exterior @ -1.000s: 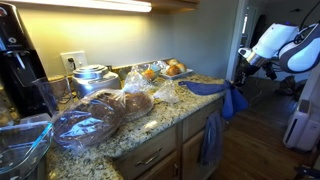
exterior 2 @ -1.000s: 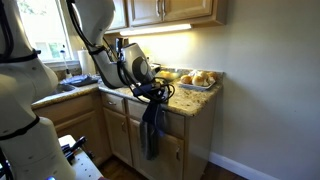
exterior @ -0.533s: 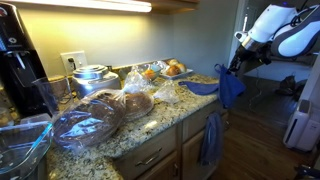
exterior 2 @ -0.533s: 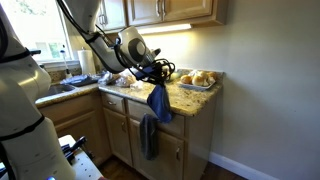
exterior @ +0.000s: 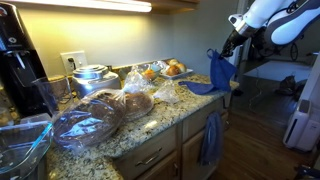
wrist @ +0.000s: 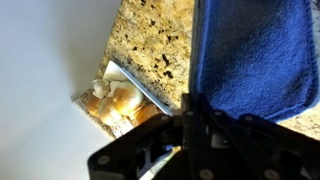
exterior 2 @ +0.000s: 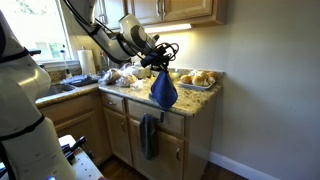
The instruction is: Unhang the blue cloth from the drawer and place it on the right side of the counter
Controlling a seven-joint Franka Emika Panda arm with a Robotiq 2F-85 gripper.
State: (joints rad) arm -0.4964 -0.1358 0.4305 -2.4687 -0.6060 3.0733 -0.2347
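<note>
My gripper [exterior 2: 160,70] is shut on a blue cloth [exterior 2: 164,90] and holds it hanging in the air above the granite counter's end. In an exterior view the cloth [exterior: 220,70] hangs under my gripper [exterior: 228,50] over the counter's right end. Another blue cloth [exterior: 203,88] lies flat on the counter below it. A darker cloth [exterior: 209,140] hangs on the drawer front, also seen in an exterior view [exterior 2: 149,135]. In the wrist view the blue cloth [wrist: 255,55] fills the upper right above my gripper [wrist: 195,110].
A tray of onions and garlic [exterior 2: 198,78] sits at the counter's far end against the wall, also in the wrist view [wrist: 120,98]. Plastic-wrapped bowls [exterior: 90,120], a metal pot [exterior: 90,76], a coffee maker [exterior: 18,60] and clear containers [exterior: 20,145] crowd the counter.
My gripper has risen with the blue cloth, from just above the counter's end to higher above it. The cloth now hangs free over the counter.
</note>
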